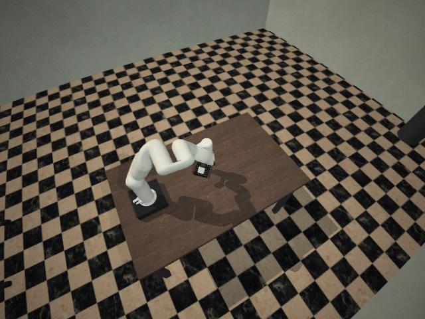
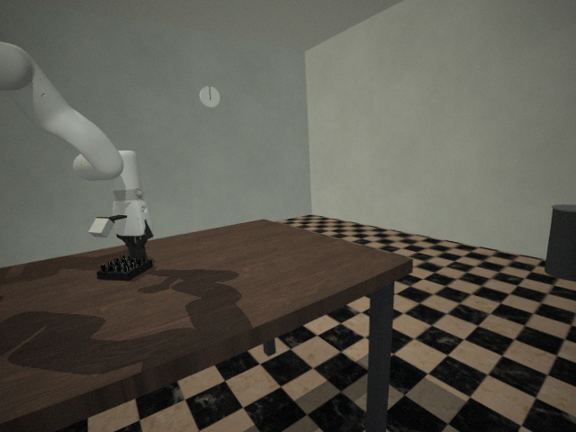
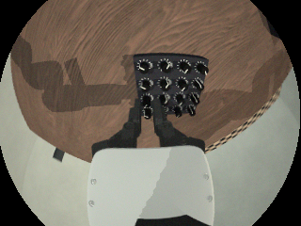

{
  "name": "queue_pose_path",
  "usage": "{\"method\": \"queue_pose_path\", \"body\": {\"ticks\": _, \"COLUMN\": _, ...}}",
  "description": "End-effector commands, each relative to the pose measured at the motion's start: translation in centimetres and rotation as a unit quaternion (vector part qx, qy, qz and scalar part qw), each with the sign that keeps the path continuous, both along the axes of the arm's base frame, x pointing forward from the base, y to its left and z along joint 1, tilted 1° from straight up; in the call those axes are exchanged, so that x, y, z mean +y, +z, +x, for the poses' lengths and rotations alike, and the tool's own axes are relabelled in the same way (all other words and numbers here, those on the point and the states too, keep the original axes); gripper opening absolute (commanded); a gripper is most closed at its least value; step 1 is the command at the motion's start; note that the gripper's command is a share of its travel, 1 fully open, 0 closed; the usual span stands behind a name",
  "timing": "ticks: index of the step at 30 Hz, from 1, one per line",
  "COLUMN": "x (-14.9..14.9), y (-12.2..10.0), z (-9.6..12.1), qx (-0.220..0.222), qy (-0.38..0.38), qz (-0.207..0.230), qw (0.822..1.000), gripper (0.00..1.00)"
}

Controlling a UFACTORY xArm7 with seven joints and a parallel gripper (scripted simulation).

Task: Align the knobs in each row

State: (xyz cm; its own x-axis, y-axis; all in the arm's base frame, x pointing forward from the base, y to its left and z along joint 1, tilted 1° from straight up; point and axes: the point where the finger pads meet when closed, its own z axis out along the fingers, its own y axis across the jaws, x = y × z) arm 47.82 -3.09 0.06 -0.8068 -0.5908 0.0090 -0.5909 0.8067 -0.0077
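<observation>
The black knob box (image 1: 200, 174) stands on the wooden table; it also shows in the exterior view (image 2: 124, 268) and in the wrist view (image 3: 171, 87). It carries several small black knobs with white lines; their marks and names are too small to read. My gripper (image 3: 147, 105) points straight down over the box's edge row nearest the wrist camera. Its dark fingers stand a narrow gap apart on either side of the left corner knob (image 3: 149, 111) of that row. In the exterior view the fingertips (image 2: 135, 255) reach down to knob height at the box's far side. In the top view the wrist hides the fingers.
The arm's base (image 1: 147, 202) sits on a black plate at the table's left end. The table's edge (image 2: 325, 288) runs to the right of the box. A dark cylinder (image 2: 562, 241) stands on the floor far off.
</observation>
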Motion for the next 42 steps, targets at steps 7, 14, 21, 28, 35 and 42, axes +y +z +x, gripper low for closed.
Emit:
{"method": "queue_pose_path", "body": {"ticks": 7, "x": 0.0, "y": 0.1, "z": 0.2, "qx": -0.002, "qy": 0.000, "qz": 0.000, "qw": 1.000, "gripper": 0.19}}
{"method": "queue_pose_path", "body": {"ticks": 14, "x": 0.0, "y": 0.0, "z": 0.2, "qx": -0.002, "qy": 0.000, "qz": 0.000, "qw": 1.000, "gripper": 0.19}}
{"method": "queue_pose_path", "body": {"ticks": 21, "x": 0.0, "y": -0.3, "z": 0.2, "qx": -0.002, "qy": 0.000, "qz": 0.000, "qw": 1.000, "gripper": 0.19}}
{"method": "queue_pose_path", "body": {"ticks": 28, "x": 0.0, "y": -0.8, "z": 0.2, "qx": -0.002, "qy": 0.000, "qz": 0.000, "qw": 1.000, "gripper": 0.19}}
{"method": "queue_pose_path", "body": {"ticks": 35, "x": 0.0, "y": -1.0, "z": 0.2, "qx": -0.002, "qy": 0.000, "qz": 0.000, "qw": 1.000, "gripper": 0.19}}
{"method": "queue_pose_path", "body": {"ticks": 42, "x": 0.0, "y": -1.1, "z": 0.2, "qx": -0.002, "qy": 0.000, "qz": 0.000, "qw": 1.000, "gripper": 0.19}}
